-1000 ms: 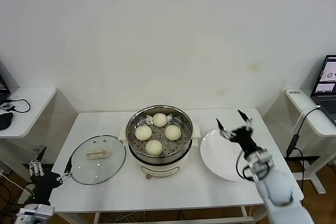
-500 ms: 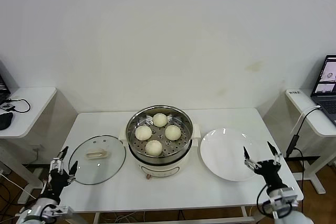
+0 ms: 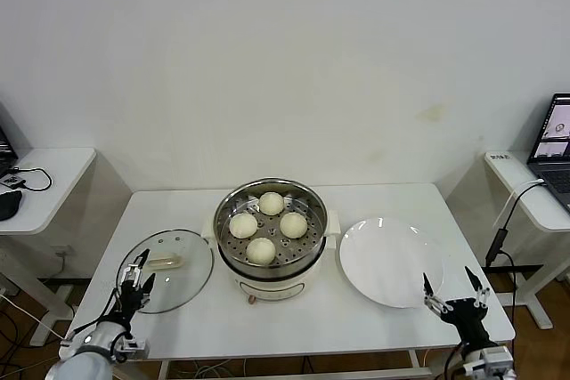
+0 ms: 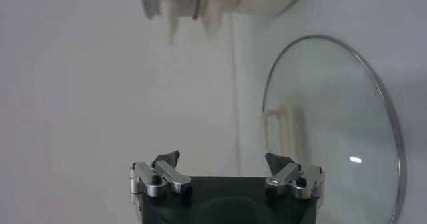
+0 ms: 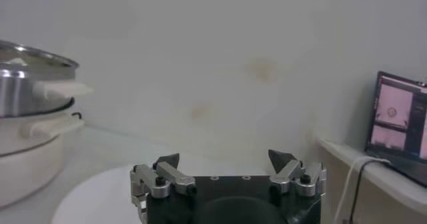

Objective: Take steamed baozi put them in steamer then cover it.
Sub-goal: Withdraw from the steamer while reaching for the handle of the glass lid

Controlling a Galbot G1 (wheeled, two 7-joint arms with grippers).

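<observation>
A: Nearest things first. What is seen at the front bench (image 3: 205, 327) edge?

B: The left claw (image 3: 135, 278) is found at the front left corner, spread wide, nothing held. It is poised above the left part of the lid (image 3: 166, 270), apart from it. In the left wrist view the left claw (image 4: 223, 169) is seen with both fingers parted and the lid (image 4: 333, 125) lying flat ahead of it.

A: And the right side?

B: The right claw (image 3: 454, 288) is placed at the front right, fully open, empty, just off the near edge of the plate (image 3: 387, 264). In the right wrist view the right claw (image 5: 227, 169) is shown wide, with the plate (image 5: 100, 199) below it.

A: Farther back?

B: The steamer (image 3: 270, 260) is set mid-bench, between lid and plate, uncovered. Four buns (image 3: 261, 250) are seated on its perforated tray. A laptop (image 3: 557, 144) is seen on a side table at far right.
</observation>
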